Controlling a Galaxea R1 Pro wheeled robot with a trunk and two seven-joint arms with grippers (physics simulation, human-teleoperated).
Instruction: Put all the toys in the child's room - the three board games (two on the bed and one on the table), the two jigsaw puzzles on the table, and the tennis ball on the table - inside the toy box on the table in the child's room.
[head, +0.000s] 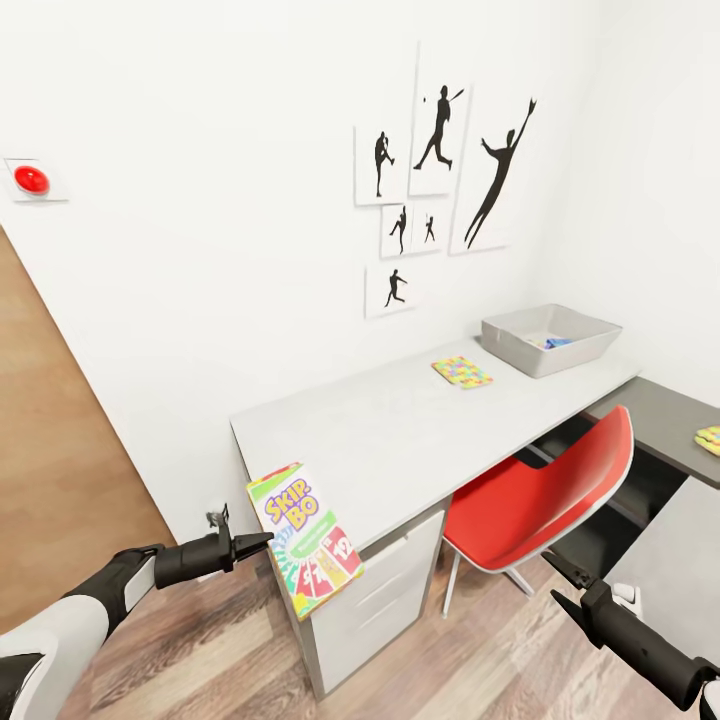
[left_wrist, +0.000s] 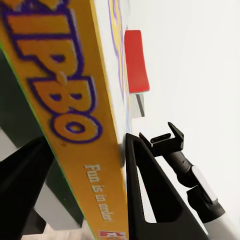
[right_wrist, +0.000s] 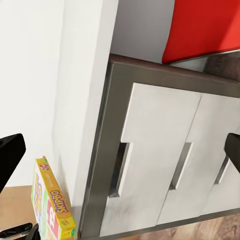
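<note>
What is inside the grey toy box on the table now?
In the toy box, a small blue object shows above the rim. The near wall hides the rest of the inside.

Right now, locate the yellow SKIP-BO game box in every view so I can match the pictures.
Head view: the yellow, green-edged SKIP-BO cardboard game box is at lower left, held in the left gripper by the table's near corner.
Left wrist view: its yellow edge runs diagonally, close up.
Right wrist view: bottom left corner.
Shared landmark: the red chair seat.
</note>
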